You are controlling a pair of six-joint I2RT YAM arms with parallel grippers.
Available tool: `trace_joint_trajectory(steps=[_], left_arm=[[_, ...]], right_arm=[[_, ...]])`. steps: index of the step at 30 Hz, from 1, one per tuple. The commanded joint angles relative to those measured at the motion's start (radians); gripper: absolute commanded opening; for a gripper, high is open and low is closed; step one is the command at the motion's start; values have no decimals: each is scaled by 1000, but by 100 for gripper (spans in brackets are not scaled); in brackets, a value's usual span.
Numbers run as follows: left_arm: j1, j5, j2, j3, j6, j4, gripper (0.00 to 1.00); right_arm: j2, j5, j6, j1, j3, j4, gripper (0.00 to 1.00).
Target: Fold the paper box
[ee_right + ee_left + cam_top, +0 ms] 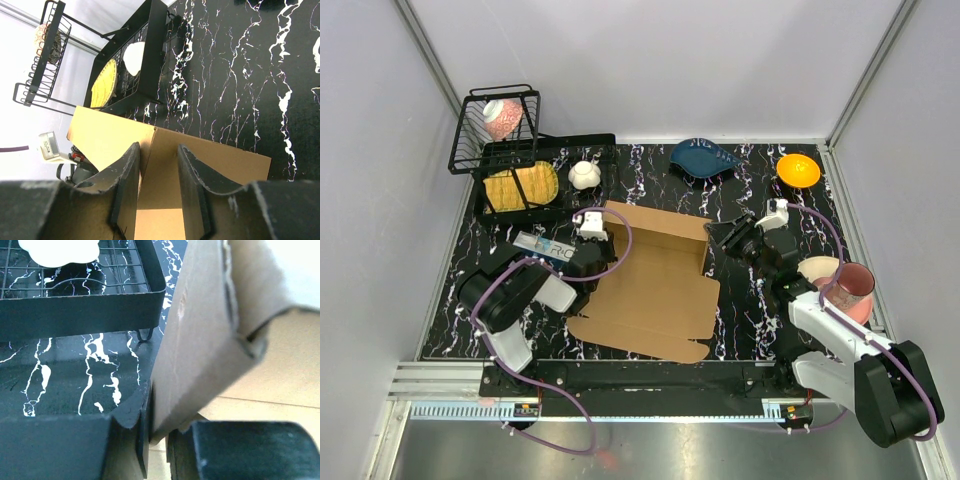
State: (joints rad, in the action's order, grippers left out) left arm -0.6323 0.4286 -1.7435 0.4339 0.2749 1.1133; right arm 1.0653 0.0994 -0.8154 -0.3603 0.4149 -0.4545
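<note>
The paper box [655, 280] sits mid tabletop [735, 320], back and side walls raised, front flap flat toward the near edge. The left gripper [156, 422] is clamped on its left wall; the right gripper [157, 155] is at the right wall, whether touching it is unclear. Light, stiff corrugated board, probably springy at creases: pinch wall edges

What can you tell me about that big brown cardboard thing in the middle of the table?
The paper box is plain brown corrugated cardboard, unprinted and only half formed. Its base lies flat on the black marbled table, a scalloped flap points toward the arms, and its far wall stands upright. The left hand pinches a raised wall at the far left corner. The right hand is at the far right corner; whether it touches the box is unclear.
</note>
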Motion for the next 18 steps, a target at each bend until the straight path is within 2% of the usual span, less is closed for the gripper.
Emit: trace_joint_trajectory(steps=[1,10,11,12,13,15,18], left_arm=[[-6,45,-13,12,17,131,0],[-35,61,-42,2,-10,166,0],[-35,64,-36,-6,-3,166,12],[-35,62,-31,-9,-3,164,28],[-35,67,-25,-12,0,160,49],[-35,78,1,-29,21,151,59],[-36,91,42,-57,37,138,68]], right_arm=[[55,25,70,-17,-51,287,39],[27,19,78,-19,-48,316,39],[19,17,78,-19,-47,332,40],[12,14,78,-17,-44,339,40],[-5,11,81,-19,-41,349,40],[-22,0,85,-17,-27,382,41],[-57,-19,93,-17,-5,434,46]])
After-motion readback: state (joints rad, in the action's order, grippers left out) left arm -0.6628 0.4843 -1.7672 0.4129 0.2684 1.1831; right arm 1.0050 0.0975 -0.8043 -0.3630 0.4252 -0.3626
